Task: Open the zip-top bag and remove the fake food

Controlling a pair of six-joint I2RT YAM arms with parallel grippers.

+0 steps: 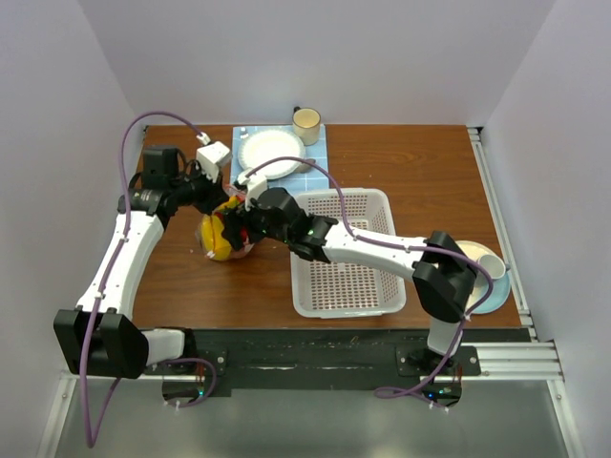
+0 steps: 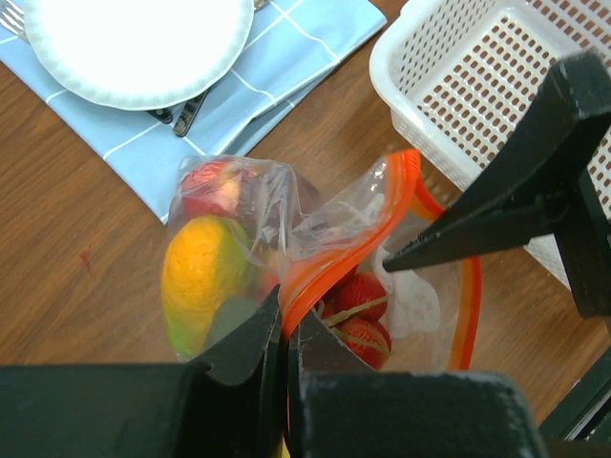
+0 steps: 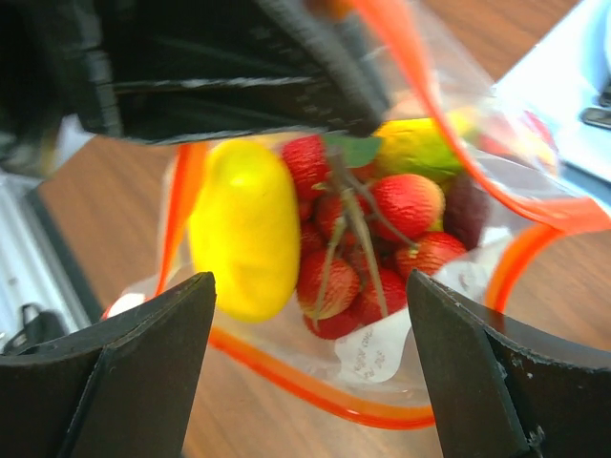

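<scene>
Pinching the orange-red zip strip between flat black fingers that are almost together, the left gripper has the zip-top bag by one lip of its mouth. The bag is clear, crinkly plastic and stands bunched on the brown wood-grain surface, at 9 o'clock of the white basket and at 7 o'clock of the round white plate. Its mouth gapes, the strip curving in a loop.

Inside lies the fake food, glossy and moulded: a smooth oval yellow piece at 9 o'clock of a cluster of dimpled red berries on thin stems, and a rounded yellow-to-green fruit pressed against the bag wall.

The right gripper is spread wide, its two blunt black fingers standing either side of the bag's mouth in its own view. In the left wrist view one pointed fingertip meets the open rim. It grips nothing.

The basket is rectangular, of perforated plastic mesh, just beside the bag. The plate rests on a pale blue checked cloth, with a cream cup at 1 o'clock of it.
</scene>
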